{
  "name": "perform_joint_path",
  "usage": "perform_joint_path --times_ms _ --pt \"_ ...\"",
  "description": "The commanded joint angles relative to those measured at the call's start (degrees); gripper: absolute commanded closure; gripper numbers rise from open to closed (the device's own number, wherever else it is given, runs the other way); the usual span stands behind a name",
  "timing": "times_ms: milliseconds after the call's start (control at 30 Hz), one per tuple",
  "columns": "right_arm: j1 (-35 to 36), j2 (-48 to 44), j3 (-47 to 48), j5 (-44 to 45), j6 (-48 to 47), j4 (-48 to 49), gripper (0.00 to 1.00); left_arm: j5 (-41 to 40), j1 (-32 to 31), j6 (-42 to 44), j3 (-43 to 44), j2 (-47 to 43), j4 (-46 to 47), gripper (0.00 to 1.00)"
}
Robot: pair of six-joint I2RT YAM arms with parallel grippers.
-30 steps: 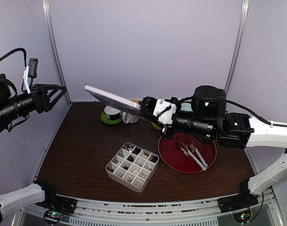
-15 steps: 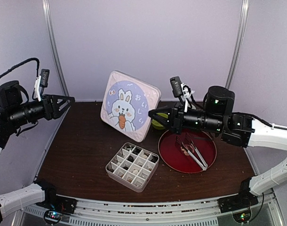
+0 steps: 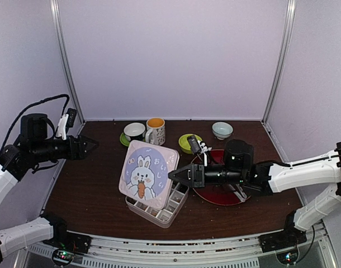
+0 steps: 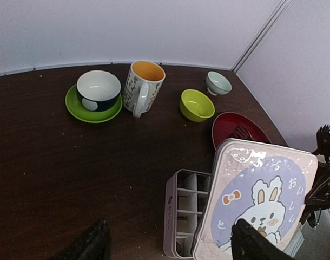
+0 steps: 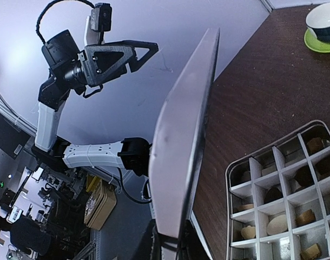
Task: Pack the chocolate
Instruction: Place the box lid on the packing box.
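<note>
The packing is looking close to finished. The chocolate (image 5: 277,223) is lying in the cells of the divided tin (image 3: 171,209), which is sitting toward 6 o'clock on the tabletop (image 3: 98,178). In the right wrist view nearly every cell in sight is holding a brown, dark or cream piece. What is remaining, by my judgement, is the closing: the lid (image 3: 147,174), pink with a rabbit printed on it, is not yet sitting flat on the tin.

The right arm is reaching in from 3 o'clock, stretched low across the red plate (image 3: 215,196). Its right end effector (image 3: 171,174) is pinching the lid by the edge at 3 o'clock, with the jaws nearly closed on the thin rim. The lid is tilting steeply, its printed face turned up toward the overhead camera, and is covering the 9 o'clock part of the tin while the cells toward 3 o'clock are showing. Whether its lower edge is touching the tin I cannot tell.

The left arm is hanging at 9 o'clock, well apart from the tin and raised above the tabletop. The left end effector (image 3: 95,144) is pointing toward 3 o'clock, with its fingers spread wide and gripping nothing.
</note>
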Motion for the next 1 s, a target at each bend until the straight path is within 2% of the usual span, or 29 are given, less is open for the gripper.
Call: perform_joint_path --times_ms 0,67,300,467,567,767,967 --pt "-0.04 1.61 -3.27 1.37 3.55 10.19 0.91 0.70 -0.28 -0.03 -4.02 -0.34 1.80 0.21" --pt "0.11 2.90 -5.74 2.42 4.99 15.94 0.96 1.38 -0.22 -0.58 -6.52 -0.32 3.16 0.21" --pt "0.13 10.54 -10.75 2.55 12.53 34.16 0.96 3.32 -0.29 -3.56 -14.95 0.37 9.50 0.21" --pt "0.37 15.42 -11.09 2.17 17.44 44.19 1.00 4.82 -0.22 -2.76 -15.32 2.79 10.77 0.22" --pt "0.85 14.48 -10.34 2.38 16.57 43.82 1.00 5.58 -0.24 -2.26 -14.71 4.04 11.06 0.23" --pt "2.06 8.74 -6.68 1.56 9.20 32.91 1.00 7.72 -0.26 -2.18 -14.76 6.29 12.99 0.23" --pt "3.66 8.95 -1.45 -1.35 8.14 31.32 1.00 9.19 -0.29 -2.42 -14.83 7.47 14.36 0.23"
